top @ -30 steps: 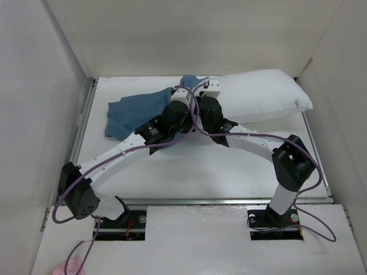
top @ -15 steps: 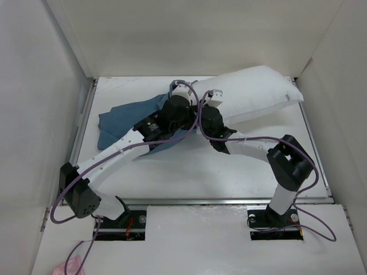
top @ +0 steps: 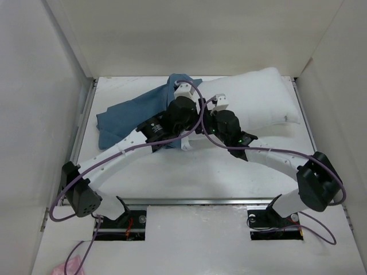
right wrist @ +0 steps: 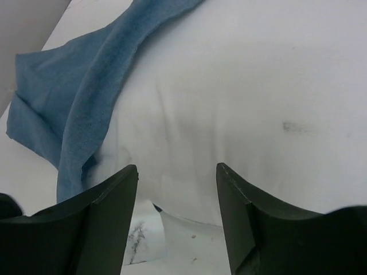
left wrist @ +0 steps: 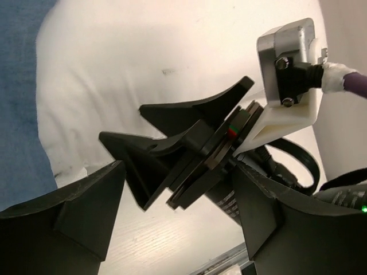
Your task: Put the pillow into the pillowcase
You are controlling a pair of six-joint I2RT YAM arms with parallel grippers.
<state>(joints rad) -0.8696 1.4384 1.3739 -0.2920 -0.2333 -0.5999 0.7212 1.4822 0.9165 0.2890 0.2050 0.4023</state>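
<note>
One pillow [top: 252,98] is lying along the far right of the bench [top: 189,172], plump and white, with its long side running left to right. One pillowcase [top: 129,117] is lying crumpled at the far left. A fold of its blue cloth is lapping against the pillow's left end. Whether any of the pillow is sitting inside the cloth cannot be told.

Two arms are reaching in from the near edge and meeting at that left end. The left arm [top: 114,154] is stretching diagonally across the bench, and the right arm [top: 275,157] is bending in from the other side. The wrists are crowding close together and hiding the spot where cloth and pillow meet in the overhead view.

There are two tools. The left tool [left wrist: 179,172] is standing with its fingers spread wide and pinching nothing. The black fingers of the right tool are showing through the gap between them, in front of the pillow. The right tool [right wrist: 178,167] is also holding its fingers spread, hovering just above the pillow's near edge with nothing between them.

A purple cable [left wrist: 350,80] is looping around the wrists. White walls [top: 172,34] are closing in the bench at the back and on both sides.
</note>
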